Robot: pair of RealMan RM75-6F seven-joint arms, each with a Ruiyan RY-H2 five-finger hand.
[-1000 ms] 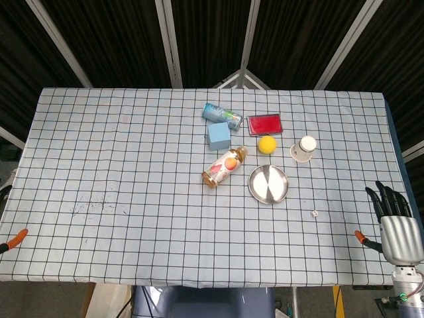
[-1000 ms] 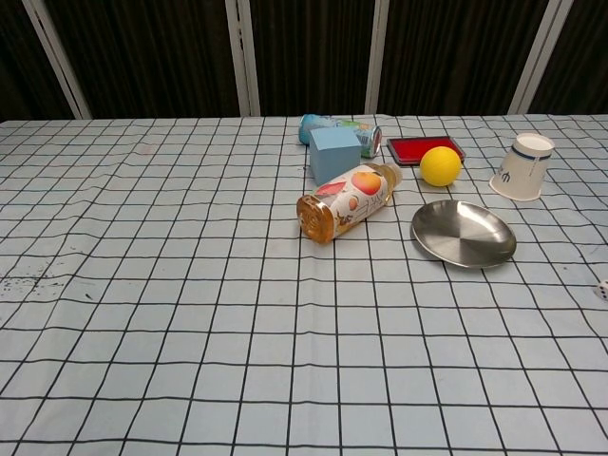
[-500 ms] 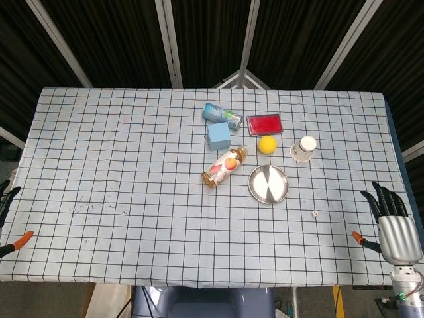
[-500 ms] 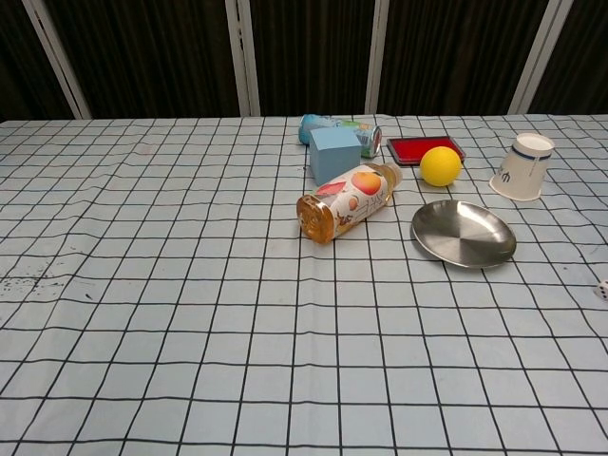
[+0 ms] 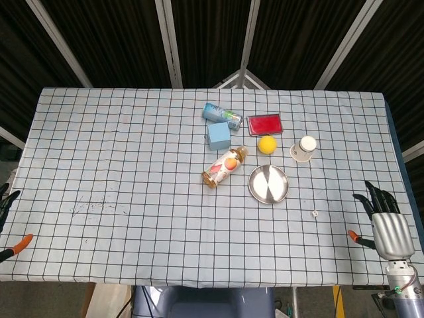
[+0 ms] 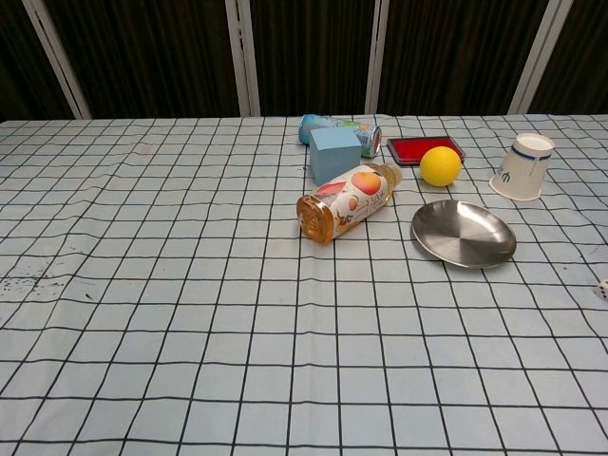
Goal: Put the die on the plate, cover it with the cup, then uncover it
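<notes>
The small white die [image 5: 315, 213] lies on the checked cloth, to the right of and nearer than the round metal plate [image 5: 268, 183]; the chest view shows the die [image 6: 601, 291] at its right edge and the plate [image 6: 463, 233] bare. A white paper cup [image 5: 305, 147] stands mouth-down behind the plate, slightly tilted in the chest view [image 6: 522, 167]. My right hand [image 5: 384, 226] hovers at the table's right front corner, fingers spread, holding nothing, to the right of the die. Only the fingertips and orange thumb tip of my left hand [image 5: 6, 205] show, at the far left edge.
A juice bottle [image 5: 224, 167] lies on its side left of the plate. Behind it are a blue box [image 5: 218, 135], a toppled can [image 5: 222, 115], a flat red box [image 5: 265, 124] and a yellow ball [image 5: 267, 144].
My right hand has shifted left toward the die and slightly up in the frame. My left hand's dark fingertips have come into view at the left edge.
</notes>
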